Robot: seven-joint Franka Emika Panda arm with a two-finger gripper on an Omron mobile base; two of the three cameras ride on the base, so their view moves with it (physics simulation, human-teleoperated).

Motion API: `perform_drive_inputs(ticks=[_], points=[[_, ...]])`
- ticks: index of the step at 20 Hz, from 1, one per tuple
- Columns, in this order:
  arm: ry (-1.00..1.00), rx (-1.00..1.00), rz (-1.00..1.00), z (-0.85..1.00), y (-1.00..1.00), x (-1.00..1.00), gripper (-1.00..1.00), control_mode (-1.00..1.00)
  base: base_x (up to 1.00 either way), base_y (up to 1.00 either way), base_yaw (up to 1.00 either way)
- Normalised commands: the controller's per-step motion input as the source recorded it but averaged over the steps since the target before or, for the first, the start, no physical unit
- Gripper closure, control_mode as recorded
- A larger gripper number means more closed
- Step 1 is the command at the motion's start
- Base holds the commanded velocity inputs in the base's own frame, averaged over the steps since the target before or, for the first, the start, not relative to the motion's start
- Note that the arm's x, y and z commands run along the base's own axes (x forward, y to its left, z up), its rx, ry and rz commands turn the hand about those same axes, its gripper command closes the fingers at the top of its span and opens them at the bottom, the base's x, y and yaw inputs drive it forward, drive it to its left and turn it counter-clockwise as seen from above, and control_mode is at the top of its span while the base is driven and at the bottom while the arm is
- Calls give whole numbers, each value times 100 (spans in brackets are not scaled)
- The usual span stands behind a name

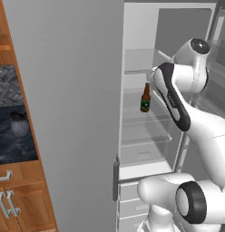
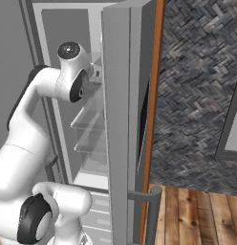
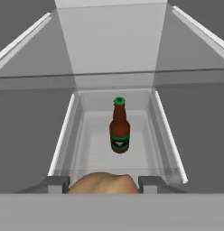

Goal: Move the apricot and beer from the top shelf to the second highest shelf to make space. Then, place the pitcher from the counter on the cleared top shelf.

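Here, the apricot (image 3: 103, 182) is held between the narrowed jaws of the gripper (image 3: 104, 186), inside the open fridge and above a glass shelf (image 3: 37, 117). The beer (image 3: 119, 127) is seen upright on a shelf straight ahead and lower down, well apart from the fruit; which shelf of the stack that is cannot be told with certainty. If the round fruit is let go from a height, it could roll off, and the bottle could be toppled.

Brown beer (image 3: 119, 131), green label; tan-orange apricot (image 3: 102, 183).
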Motion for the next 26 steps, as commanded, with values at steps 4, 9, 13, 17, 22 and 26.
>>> perform_drive_inputs(ticks=[4,9,13,17,22,26], points=[[1,0,3,-93,0,-41,100,-100,0,0,0],[2,0,-2,-67,16,-7,100,-100,0,0,0],[8,1,-18,-61,23,0,100,-100,0,0,0],[6,12,-25,-41,2,0,100,-100,0,0,0],[3,25,-24,-46,0,0,100,-100,0,0,0],[1,30,-20,-40,0,0,100,-100,0,0,0]])
